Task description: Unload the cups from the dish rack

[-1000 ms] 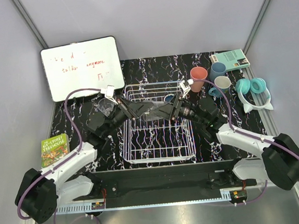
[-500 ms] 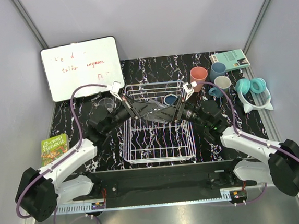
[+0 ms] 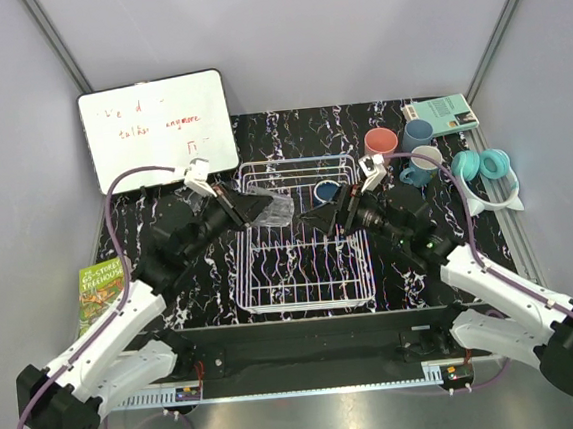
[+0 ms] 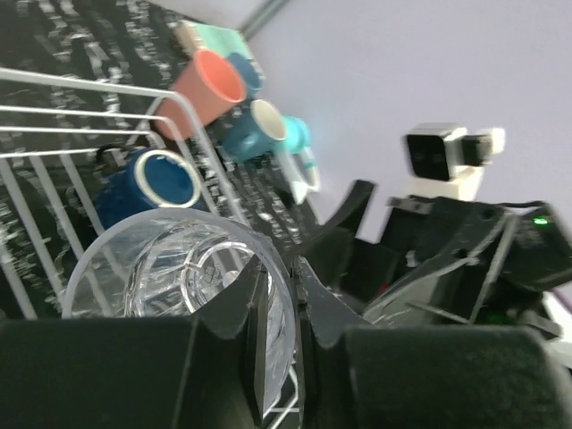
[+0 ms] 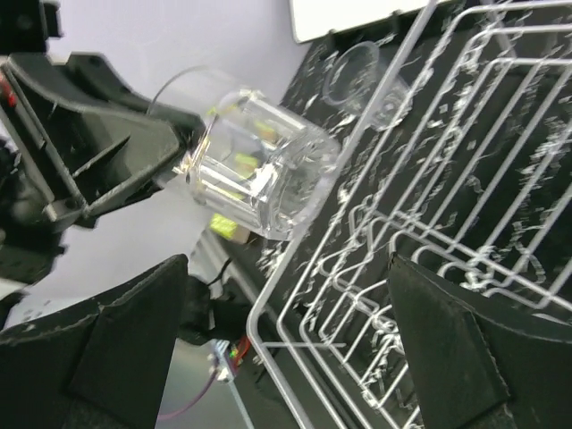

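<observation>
My left gripper (image 3: 264, 208) is shut on the rim of a clear glass (image 3: 277, 206), held on its side above the left part of the white wire dish rack (image 3: 308, 291). In the left wrist view one finger is inside the glass (image 4: 170, 277) and one outside. My right gripper (image 3: 322, 217) is open and empty over the rack's middle, facing the glass (image 5: 255, 161). A dark navy mug (image 3: 327, 189) lies in the rack's far right. A salmon-pink tumbler (image 3: 381, 144) and two light blue mugs (image 3: 418, 132) (image 3: 425, 163) stand right of the rack. A second clear glass (image 5: 362, 76) stands left of the rack.
A whiteboard (image 3: 159, 130) leans at the back left. A green book (image 3: 104, 286) lies at the left edge. Teal headphones (image 3: 489, 172) and a teal booklet (image 3: 443, 113) lie at the far right, beside the cups.
Both grippers met at the glass over the rack's middle. Now the left gripper has drawn back left with the glass, and the right gripper has pulled back right, open.
</observation>
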`<action>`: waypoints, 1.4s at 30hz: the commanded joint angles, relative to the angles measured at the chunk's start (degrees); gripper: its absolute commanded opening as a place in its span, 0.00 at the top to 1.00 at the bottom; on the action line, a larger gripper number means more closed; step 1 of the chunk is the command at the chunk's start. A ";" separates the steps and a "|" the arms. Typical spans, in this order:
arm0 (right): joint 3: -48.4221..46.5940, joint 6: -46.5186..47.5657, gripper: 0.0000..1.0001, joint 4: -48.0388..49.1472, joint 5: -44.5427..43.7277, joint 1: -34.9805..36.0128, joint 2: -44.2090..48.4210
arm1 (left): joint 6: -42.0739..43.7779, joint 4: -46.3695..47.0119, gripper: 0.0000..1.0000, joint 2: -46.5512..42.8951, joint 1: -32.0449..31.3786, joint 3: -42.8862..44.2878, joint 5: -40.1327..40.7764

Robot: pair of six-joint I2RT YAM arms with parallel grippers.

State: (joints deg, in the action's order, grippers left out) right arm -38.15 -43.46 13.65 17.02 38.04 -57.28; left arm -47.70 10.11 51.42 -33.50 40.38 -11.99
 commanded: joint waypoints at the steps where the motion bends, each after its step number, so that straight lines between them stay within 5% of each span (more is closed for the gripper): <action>1: -4.21 5.31 0.00 -10.81 -11.01 0.28 2.34 | 6.91 -11.98 1.00 -2.02 0.19 7.58 8.37; 4: -6.93 7.86 0.00 -17.30 -16.29 0.28 2.35 | 13.32 -25.78 1.00 -0.01 0.36 14.34 22.39; 11: -7.99 9.80 0.00 -21.82 -21.76 0.28 1.38 | 22.64 -46.40 1.00 11.58 5.01 26.06 36.51; 23: -8.43 9.98 0.00 -21.91 -21.24 0.19 0.24 | 26.61 -48.43 1.00 31.53 11.87 36.25 37.74; 42: -7.38 11.64 0.00 -21.82 -21.23 0.19 0.59 | 26.17 -45.18 1.00 46.05 15.39 44.17 35.90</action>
State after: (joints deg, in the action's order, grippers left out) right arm -44.45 -33.32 -9.32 -2.57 38.04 -57.19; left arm -21.32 -38.96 97.38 -18.57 83.00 24.62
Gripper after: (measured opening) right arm 0.994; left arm 0.154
